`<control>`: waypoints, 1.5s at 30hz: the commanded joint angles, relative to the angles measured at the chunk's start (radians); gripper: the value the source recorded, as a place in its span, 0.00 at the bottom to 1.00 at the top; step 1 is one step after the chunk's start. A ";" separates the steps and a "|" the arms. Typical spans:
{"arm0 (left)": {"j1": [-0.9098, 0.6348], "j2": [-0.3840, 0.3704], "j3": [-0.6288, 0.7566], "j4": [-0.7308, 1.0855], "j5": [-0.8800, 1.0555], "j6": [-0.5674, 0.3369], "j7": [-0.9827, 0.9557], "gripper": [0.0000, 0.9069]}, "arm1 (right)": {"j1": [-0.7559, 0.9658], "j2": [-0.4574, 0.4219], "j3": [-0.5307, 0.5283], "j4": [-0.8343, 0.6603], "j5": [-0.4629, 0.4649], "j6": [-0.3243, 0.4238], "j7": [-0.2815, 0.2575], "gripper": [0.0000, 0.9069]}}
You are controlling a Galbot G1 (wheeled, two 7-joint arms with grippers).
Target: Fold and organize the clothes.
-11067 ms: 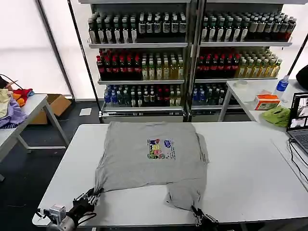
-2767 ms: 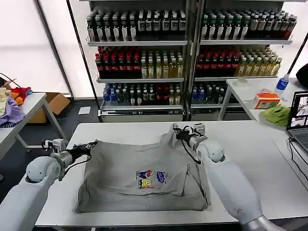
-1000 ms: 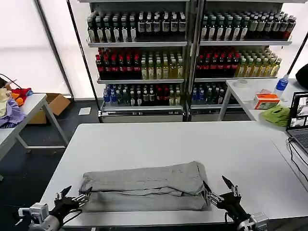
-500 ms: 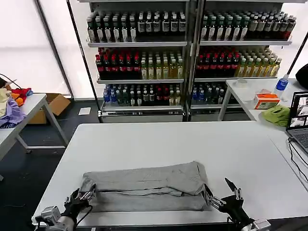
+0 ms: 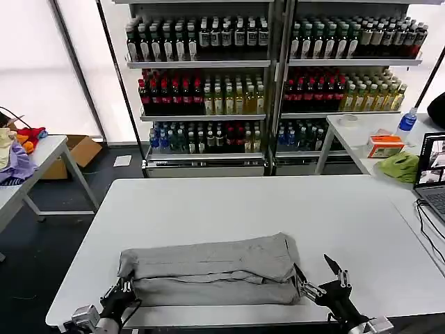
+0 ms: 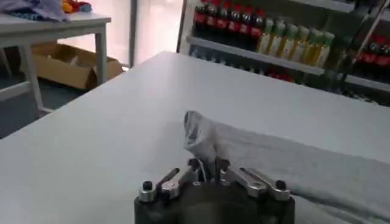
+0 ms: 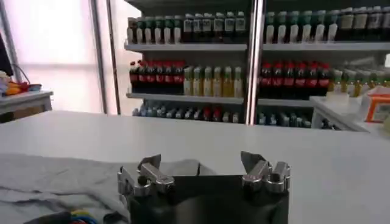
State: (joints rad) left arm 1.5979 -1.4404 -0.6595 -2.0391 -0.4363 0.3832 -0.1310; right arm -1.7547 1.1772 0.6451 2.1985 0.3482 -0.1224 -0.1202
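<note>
So the grey shirt (image 5: 212, 271) is folded into a long band near the table's (image 5: 229, 205) front edge, long axis running left to right; left gripper (image 5: 119, 292) sits low at the shirt's left end, fingers pinched right on the fabric corner; right gripper (image 5: 321, 287) is just off the right end, fingers spread wide, holding nothing; both arms are mostly cut off below the table edge.

No legible text, brand or number was found; labels on the shelf bottles (image 5: 208, 97) at 12 o'clock could not be read.
</note>
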 commanded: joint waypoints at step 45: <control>-0.154 0.230 0.497 -0.017 -0.195 0.045 0.057 0.59 | 0.028 0.016 0.004 0.009 0.029 -0.015 0.001 1.00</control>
State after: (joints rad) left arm 1.4711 -1.0974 -0.4317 -2.1438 -0.6872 0.4342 -0.0567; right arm -1.7250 1.1879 0.6450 2.2070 0.3714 -0.1367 -0.1169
